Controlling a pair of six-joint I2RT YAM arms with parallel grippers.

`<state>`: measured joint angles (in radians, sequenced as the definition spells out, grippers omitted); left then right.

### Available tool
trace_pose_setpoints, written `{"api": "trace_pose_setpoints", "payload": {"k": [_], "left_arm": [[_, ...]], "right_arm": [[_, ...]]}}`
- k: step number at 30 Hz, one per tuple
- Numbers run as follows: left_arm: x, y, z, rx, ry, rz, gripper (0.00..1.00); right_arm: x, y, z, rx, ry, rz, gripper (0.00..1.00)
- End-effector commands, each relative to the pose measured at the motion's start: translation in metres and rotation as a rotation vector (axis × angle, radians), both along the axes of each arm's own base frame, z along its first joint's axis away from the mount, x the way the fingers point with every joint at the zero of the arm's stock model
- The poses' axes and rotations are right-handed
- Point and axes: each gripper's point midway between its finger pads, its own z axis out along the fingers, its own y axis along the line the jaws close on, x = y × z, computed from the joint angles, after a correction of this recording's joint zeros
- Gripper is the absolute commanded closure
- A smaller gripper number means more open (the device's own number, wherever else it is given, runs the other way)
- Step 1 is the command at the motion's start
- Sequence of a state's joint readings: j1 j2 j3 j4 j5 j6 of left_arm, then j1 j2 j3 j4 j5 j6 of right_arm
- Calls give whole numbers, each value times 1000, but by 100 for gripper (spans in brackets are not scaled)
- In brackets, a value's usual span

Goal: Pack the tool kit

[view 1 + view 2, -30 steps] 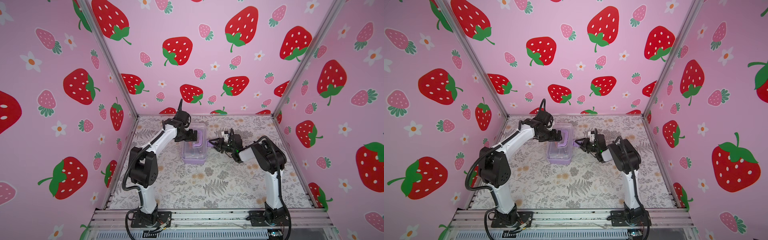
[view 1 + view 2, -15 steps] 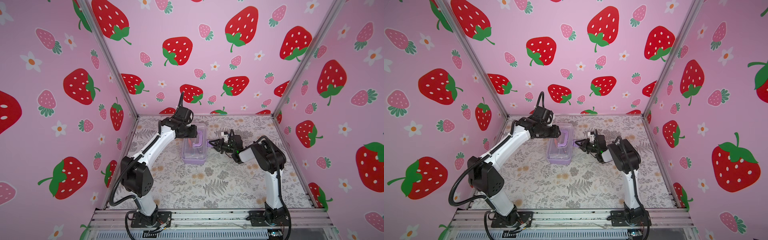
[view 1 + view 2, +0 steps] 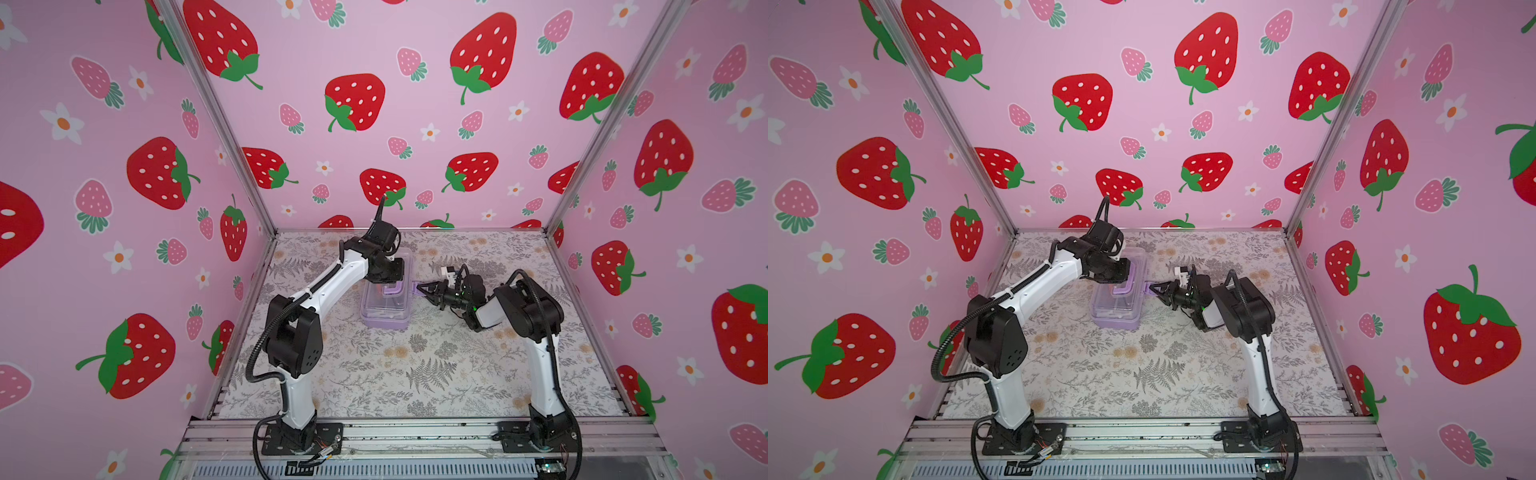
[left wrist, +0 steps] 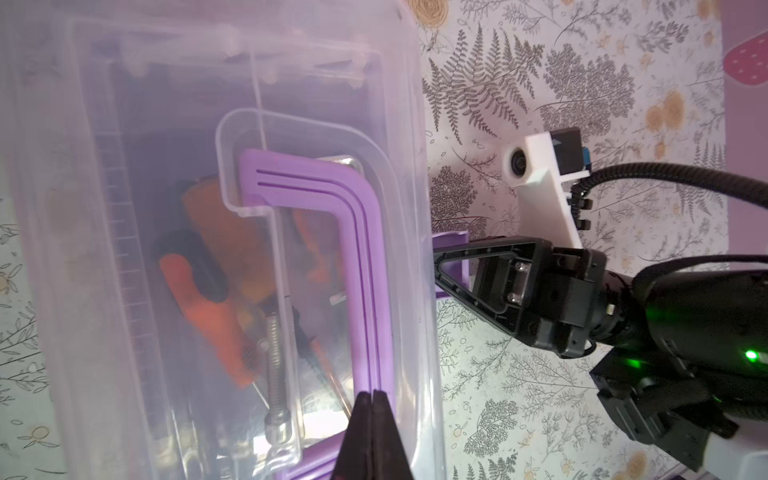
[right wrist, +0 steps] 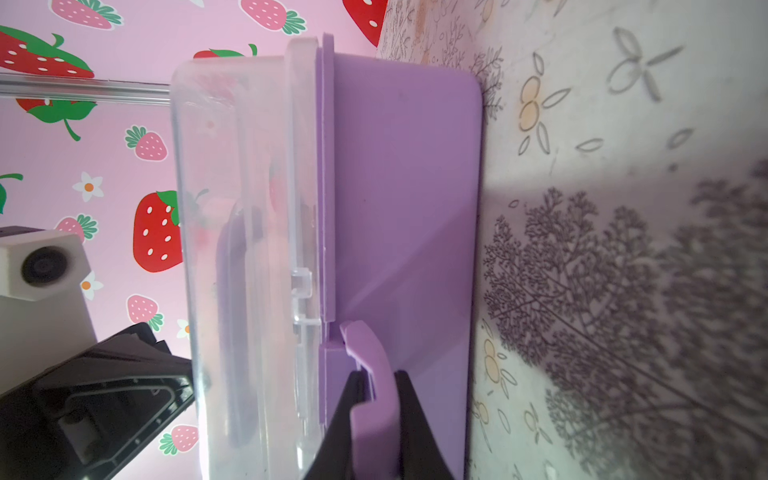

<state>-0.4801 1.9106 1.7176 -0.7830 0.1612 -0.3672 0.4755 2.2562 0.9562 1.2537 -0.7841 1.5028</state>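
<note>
the left gripper (image 4: 372, 401) has its black fingers pressed flat together with nothing between them, tips poised over the purple u-shaped handle (image 4: 361, 249) on the clear lid (image 4: 124, 166); whether they touch the plastic cannot be told. across the case, the right gripper (image 5: 376, 376) reaches in level from the side and pinches the small purple latch (image 5: 370, 357), one finger on each face of the curved tab, at the seam where the lid meets the lilac base (image 5: 399, 187).

the tool kit (image 3: 384, 311) stands flat on the floral table cover (image 3: 415, 365), towards the back and near the middle, between the two arms in both top views. its lid sits down on the base. through the see-through plastic the left wrist view shows orange-and-black tool handles (image 4: 199, 299) and a threaded metal bolt (image 4: 274, 365) lying inside, blurred by the lid.

the left arm bends over the kit from above, while the right arm lies low along the table, its white wrist camera (image 4: 536, 162) just behind the fingers. pink walls printed with strawberries (image 3: 353, 104) and white flowers close the cell on three sides.
</note>
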Motion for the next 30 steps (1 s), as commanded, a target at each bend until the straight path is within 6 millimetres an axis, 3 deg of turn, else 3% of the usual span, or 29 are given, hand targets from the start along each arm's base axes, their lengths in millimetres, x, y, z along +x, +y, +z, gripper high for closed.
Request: {"api": "trace_pose_setpoints", "payload": {"k": [1, 8, 30], "left_arm": [[10, -3, 11, -1, -34, 4, 100], [19, 13, -10, 105, -28, 59, 100], [-7, -7, -52, 68, 61, 47, 100]], "right_arm": [[-1, 0, 18, 61, 3, 22, 90], [-6, 0, 21, 100, 16, 34, 92], [-9, -3, 37, 219, 10, 52, 98]]}}
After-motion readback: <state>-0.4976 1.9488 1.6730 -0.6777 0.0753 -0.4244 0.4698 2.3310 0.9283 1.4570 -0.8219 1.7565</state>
